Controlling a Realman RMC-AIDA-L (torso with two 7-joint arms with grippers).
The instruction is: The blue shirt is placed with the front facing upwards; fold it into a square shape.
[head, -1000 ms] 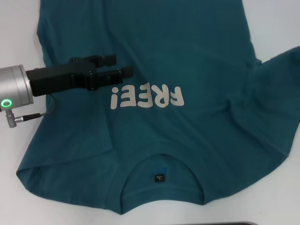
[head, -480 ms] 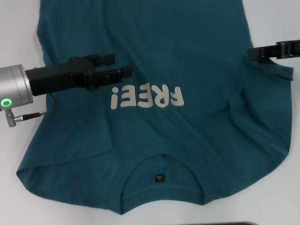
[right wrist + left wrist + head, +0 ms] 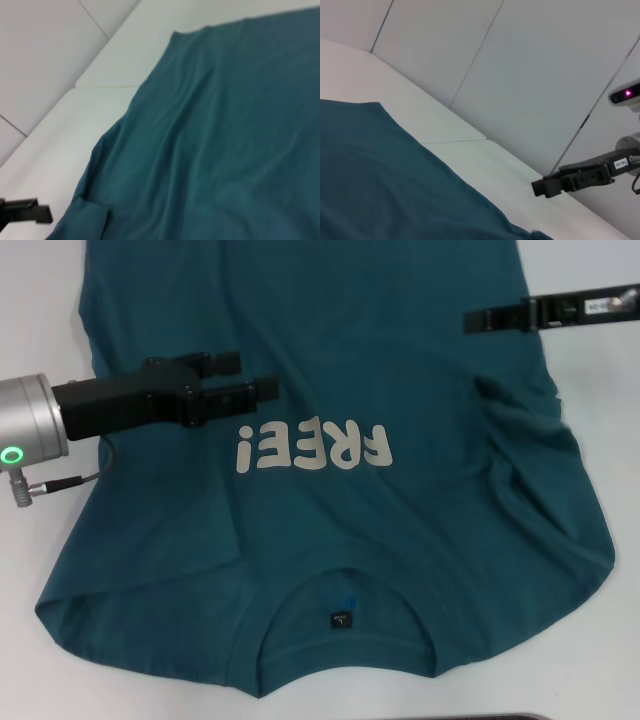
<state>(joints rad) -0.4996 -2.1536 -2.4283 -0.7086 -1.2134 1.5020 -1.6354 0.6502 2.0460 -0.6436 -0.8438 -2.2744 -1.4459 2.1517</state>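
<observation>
— Where does the blue shirt (image 3: 330, 450) lie?

— Spread flat on the white counter (image 3: 40, 300), front up. The cream "FREE!" lettering (image 3: 312, 447) reads upside down from the head view, and the collar with its small black neck label (image 3: 341, 620) sits at the near edge. The hem end runs out of view at the far side.

— And the sleeves?

— The one on the robot's right is folded in over the body, leaving a bunch of creases along that side. The left sleeve lies folded in too, near the left arm.

— What about the left gripper (image 3: 245, 377)?

— It hangs over the shirt's chest, just beside the exclamation mark of the lettering. Its two black jaws stand spread, with nothing between them.

— The right gripper (image 3: 478, 319)?

— It reaches in from the right edge, over the shirt's far right side, above the creased patch. From the left wrist view it shows as a dark bar against the pale wall. Its jaws are nearly closed; whether they are starting to open, I cannot tell.
</observation>
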